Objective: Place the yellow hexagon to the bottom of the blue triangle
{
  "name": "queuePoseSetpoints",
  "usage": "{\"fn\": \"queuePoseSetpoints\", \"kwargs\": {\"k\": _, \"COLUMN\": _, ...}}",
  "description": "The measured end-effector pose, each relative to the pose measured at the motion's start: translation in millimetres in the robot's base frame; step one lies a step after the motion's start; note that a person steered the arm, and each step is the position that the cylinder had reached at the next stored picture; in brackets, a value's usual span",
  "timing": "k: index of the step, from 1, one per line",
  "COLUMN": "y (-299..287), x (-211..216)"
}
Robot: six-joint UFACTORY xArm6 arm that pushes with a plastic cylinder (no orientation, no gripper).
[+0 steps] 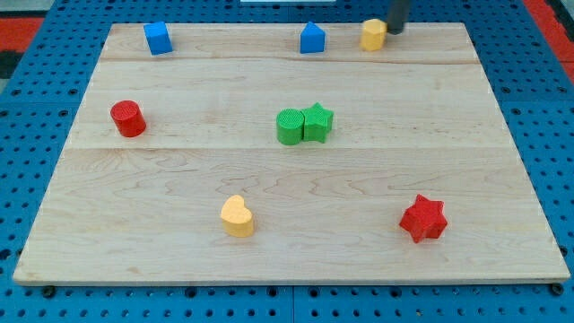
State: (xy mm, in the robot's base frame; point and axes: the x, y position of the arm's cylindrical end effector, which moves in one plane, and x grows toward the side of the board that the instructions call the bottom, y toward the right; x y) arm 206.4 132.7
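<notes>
The surface [269, 179] is a pale wooden board on a blue perforated base.

At the far left, near the top edge, stands a blue cube [158, 38]. At about seven o'clock from it, well apart, is a red cylinder [128, 118]. Both are far from the work and, in my judgement, play no part in it.

Lower down, near the bottom, lies a yellow heart [238, 216]. It has the same colour as the target block, so it must not be confused with it.

In the middle a green cylinder [290, 126] and a green star [317, 121] touch each other. They are at six o'clock from the blue triangle [312, 39], which looks like a small house at the top edge. The free place between them is where the hexagon should end, I think, and it seems wide enough.

The yellow hexagon [374, 34] is just beside the triangle, at three o'clock from it. My tip [391, 29] is at about two o'clock of the hexagon, touching it or nearly so. This tool has no jaws, so it grasps nothing; it only pushes. From this side a push would send the block toward seven or eight o'clock, which suits the task, though the triangle itself stands near the path.

A red star [423, 218] is at the bottom right, well apart.
</notes>
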Motion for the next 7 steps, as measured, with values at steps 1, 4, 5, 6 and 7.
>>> {"fn": "queuePoseSetpoints", "kwargs": {"k": 1, "y": -65, "x": 7}}
{"fn": "queuePoseSetpoints", "kwargs": {"k": 4, "y": -105, "x": 55}}
{"fn": "queuePoseSetpoints", "kwargs": {"k": 5, "y": -127, "x": 67}}
{"fn": "queuePoseSetpoints", "kwargs": {"k": 6, "y": -127, "x": 81}}
{"fn": "queuePoseSetpoints", "kwargs": {"k": 7, "y": -126, "x": 97}}
